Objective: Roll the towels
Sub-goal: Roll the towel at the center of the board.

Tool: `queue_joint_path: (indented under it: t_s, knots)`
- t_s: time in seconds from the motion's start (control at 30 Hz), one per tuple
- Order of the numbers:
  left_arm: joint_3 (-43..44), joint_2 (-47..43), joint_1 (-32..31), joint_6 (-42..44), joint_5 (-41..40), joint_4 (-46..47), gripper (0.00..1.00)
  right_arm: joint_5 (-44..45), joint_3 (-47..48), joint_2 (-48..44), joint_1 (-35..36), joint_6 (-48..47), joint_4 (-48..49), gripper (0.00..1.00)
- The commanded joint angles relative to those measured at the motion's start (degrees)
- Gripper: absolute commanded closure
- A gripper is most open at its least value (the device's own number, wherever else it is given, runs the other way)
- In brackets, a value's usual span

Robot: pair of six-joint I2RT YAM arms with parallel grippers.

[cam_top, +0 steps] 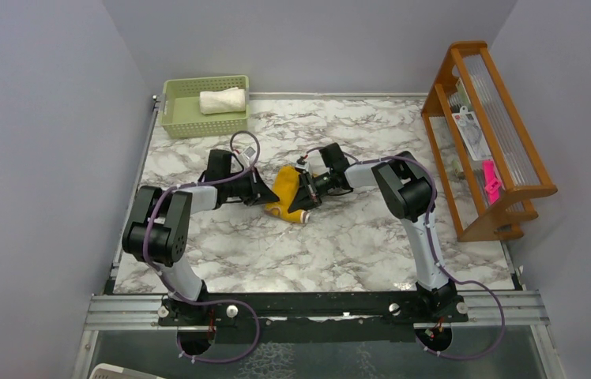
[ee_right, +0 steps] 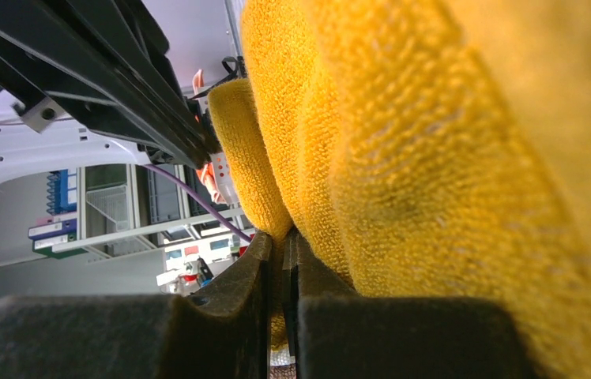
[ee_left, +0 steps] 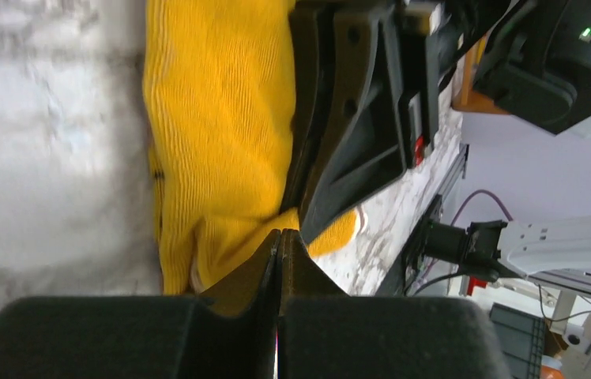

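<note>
Mustard-yellow towel (cam_top: 284, 188), bunched up, long axis apparently near-to-far.

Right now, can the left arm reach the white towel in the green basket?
Probably yes. Nothing stands between the left arm and the white towel, uncovered in the green basket. Its jaws are shut by the yellow towel and must open first.

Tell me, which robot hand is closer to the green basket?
Left. The left gripper is at the left end of the yellow towel, the side toward the green basket; the right gripper grips its other side, farther off.
</note>
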Motion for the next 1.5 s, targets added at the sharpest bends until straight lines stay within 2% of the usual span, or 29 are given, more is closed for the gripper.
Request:
queue_joint_path:
  t_s: [0.0,0.2,0.43,0.6,0.9,1.1,1.3,1.47]
  knots:
    - [4.37,3.82,-0.25,-0.74,1.65,4.60,1.00,7.92,-1.94,3.60,-1.11,2.95,-6.56,0.96]
    - [2.79,2.56,-0.53,-0.55,2.47,3.69,1.00,7.90,-1.89,4.05,-1.20,3.18,-6.35,0.96]
    - [0.99,0.34,-0.62,0.49,8.00,2.17,1.00,7.74,-1.19,4.76,-1.30,2.74,-6.81,0.96]
    - [-1.40,0.51,-0.76,0.70,5.54,1.29,1.00,7.83,-1.60,4.60,-1.28,2.91,-6.58,0.96]
    - [-0.67,3.47,-0.88,-0.32,-4.76,2.49,1.00,7.85,-2.30,4.23,-1.38,2.92,-6.49,0.96]
    - [-0.03,6.50,-1.45,-0.34,-5.15,4.27,1.00,8.19,-1.74,4.27,-1.63,1.60,-8.16,0.95]
    - [-2.77,7.66,-2.21,0.81,-7.61,4.45,1.00,10.44,-1.73,3.52,-1.92,0.38,-9.37,0.81]
    - [-4.40,9.13,-2.90,1.26,-10.97,4.45,1.00,15.03,-0.16,1.14,-1.90,-4.31,-13.31,0.60]
